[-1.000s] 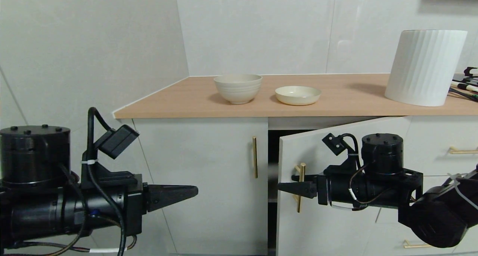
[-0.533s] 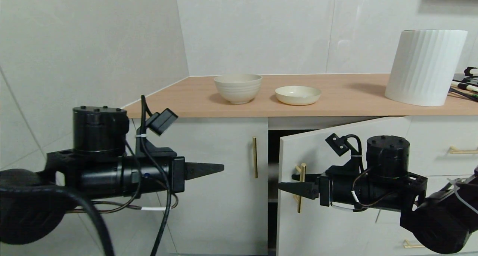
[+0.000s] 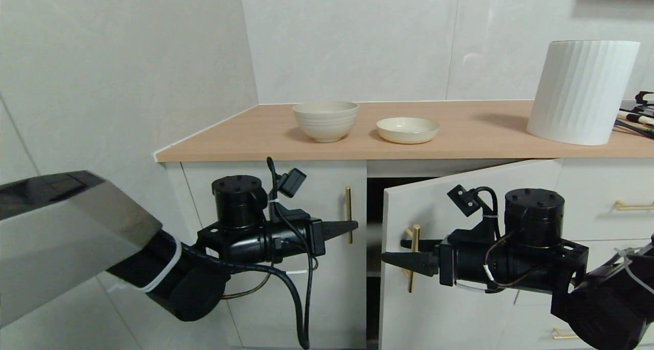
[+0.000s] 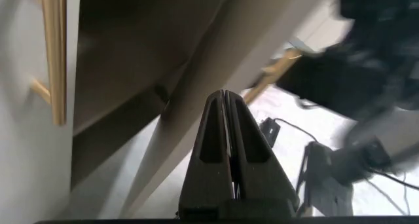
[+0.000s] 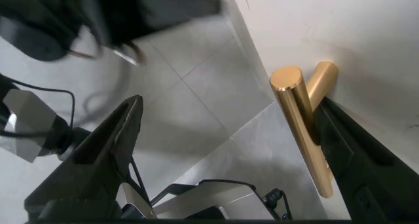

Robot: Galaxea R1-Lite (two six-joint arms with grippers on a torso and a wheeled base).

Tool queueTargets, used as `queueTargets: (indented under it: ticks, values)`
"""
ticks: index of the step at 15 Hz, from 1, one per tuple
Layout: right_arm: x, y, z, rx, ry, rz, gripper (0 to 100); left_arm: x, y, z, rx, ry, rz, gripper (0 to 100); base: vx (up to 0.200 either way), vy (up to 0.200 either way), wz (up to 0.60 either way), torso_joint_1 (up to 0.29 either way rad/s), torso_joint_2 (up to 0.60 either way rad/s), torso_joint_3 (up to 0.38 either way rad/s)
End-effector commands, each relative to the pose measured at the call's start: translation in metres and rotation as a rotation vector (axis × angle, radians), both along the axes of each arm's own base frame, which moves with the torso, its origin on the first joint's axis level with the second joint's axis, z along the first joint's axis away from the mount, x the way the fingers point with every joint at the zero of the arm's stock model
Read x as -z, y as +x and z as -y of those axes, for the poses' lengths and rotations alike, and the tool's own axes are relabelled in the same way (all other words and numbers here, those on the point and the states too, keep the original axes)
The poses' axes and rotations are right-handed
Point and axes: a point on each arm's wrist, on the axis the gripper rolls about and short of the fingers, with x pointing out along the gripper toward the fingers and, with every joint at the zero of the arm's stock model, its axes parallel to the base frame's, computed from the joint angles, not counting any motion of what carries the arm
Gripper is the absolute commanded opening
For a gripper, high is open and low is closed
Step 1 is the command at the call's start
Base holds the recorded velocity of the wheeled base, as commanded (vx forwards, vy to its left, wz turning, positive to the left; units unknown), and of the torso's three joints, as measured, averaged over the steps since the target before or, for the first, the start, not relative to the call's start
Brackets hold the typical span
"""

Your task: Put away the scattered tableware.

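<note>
A cream bowl (image 3: 325, 120) and a shallow cream dish (image 3: 407, 130) stand side by side on the wooden countertop (image 3: 245, 135). Below it, the right cabinet door (image 3: 460, 309) is ajar, and my right gripper (image 3: 392, 250) (image 5: 229, 106) is open with that door's gold handle (image 3: 412, 255) (image 5: 298, 126) between its fingers, close to one finger (image 5: 360, 165). My left gripper (image 3: 354, 225) (image 4: 224, 99) is shut and empty. Its tip is level with the left door's gold handle (image 3: 349, 214) (image 4: 55, 54).
A tall white ribbed container (image 3: 582, 92) stands at the right of the countertop, with several utensils (image 3: 636, 117) beside it. Drawers with gold handles (image 3: 631, 205) lie right of the ajar door. A tiled wall closes the left side.
My left arm has swung forward and to the right, bringing its shut gripper up to the left door's handle. The right gripper has hardly moved.
</note>
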Motion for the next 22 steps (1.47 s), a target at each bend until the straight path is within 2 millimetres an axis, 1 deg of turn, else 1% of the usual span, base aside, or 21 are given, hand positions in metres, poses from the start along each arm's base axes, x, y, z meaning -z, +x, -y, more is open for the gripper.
queueTargets:
  ticks: [1,2,3,4,8,10,12,14,18,21,22]
  values:
    - [0.002,-0.001,-0.001,-0.005,-0.005,-0.010,100,0.030,0.006,0.013,0.008,0.025,-0.054,0,0.000,0.000,0.00,0.000,0.00,0.000]
    - [0.002,-0.001,-0.002,-0.008,-0.006,-0.011,100,0.031,0.006,0.015,0.010,0.023,-0.050,0,0.000,0.000,0.00,0.000,0.00,0.000]
    - [0.003,-0.003,-0.004,-0.016,-0.007,-0.013,100,0.038,0.010,0.028,0.034,0.005,-0.024,0,0.000,0.000,0.00,0.000,0.00,0.000]
    - [0.004,-0.004,-0.004,-0.018,-0.009,-0.019,100,0.042,0.015,0.035,0.040,0.000,-0.023,0,0.000,0.000,0.00,0.000,0.00,0.000]
    - [0.006,-0.004,-0.005,-0.020,-0.012,-0.021,100,0.052,0.022,0.050,0.017,-0.003,-0.002,0,0.000,0.000,0.00,0.000,0.00,0.000]
    - [0.006,-0.004,-0.005,-0.022,-0.012,-0.022,100,0.047,0.030,0.055,0.009,-0.020,0.028,0,0.000,0.000,0.00,0.000,0.00,0.000]
    - [0.006,-0.004,-0.005,-0.020,-0.012,-0.021,100,0.047,0.033,0.059,0.015,-0.027,0.039,0,0.000,0.000,0.00,0.000,0.00,0.000]
    - [0.006,-0.003,-0.005,-0.019,-0.012,-0.021,100,0.051,0.030,0.069,0.037,-0.026,0.041,0,0.000,0.000,0.00,0.000,0.00,0.000]
    - [0.006,-0.002,-0.003,-0.009,-0.018,-0.012,100,0.046,0.035,0.080,0.054,-0.042,0.066,0,0.000,0.000,0.00,0.000,0.00,0.000]
    - [0.006,-0.002,0.007,0.024,-0.029,0.004,100,0.048,0.032,0.085,0.066,-0.042,0.064,0,0.000,0.000,0.00,0.000,0.00,0.000]
    - [0.003,-0.002,0.015,0.065,-0.043,0.034,100,0.048,0.031,0.087,0.072,-0.043,0.065,0,0.000,0.000,0.00,0.000,0.00,0.000]
